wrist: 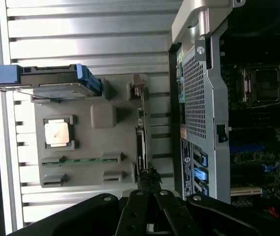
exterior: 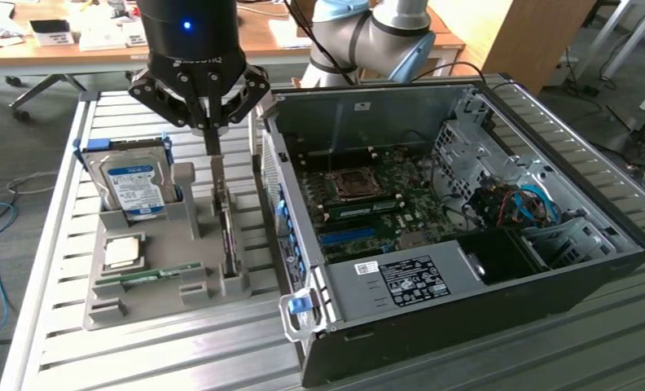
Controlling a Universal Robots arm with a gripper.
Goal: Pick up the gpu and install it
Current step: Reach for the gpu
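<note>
Gpu (exterior: 225,232): standing on edge in the long slot of the grey holder (exterior: 178,248), along the side nearest the open computer case (exterior: 442,318). Sitting fully down in that slot, not rising out of it by the look of things. Being pinched at the silver bracket end by the gripper (exterior: 209,147), fingers drawn tight together on the thin top edge and apparently clamping it. Sharing the holder with a hard drive (exterior: 136,183), a processor (exterior: 124,251) and a green memory stick (exterior: 149,275), none of them being touched.

Judging the pick-up as begun but not finished: grasping seemingly done, lifting not. Leaving the whole of the installing undone, with the blue expansion slots (exterior: 350,236) on the motherboard (exterior: 366,204) inside the case showing no card in them.
</note>
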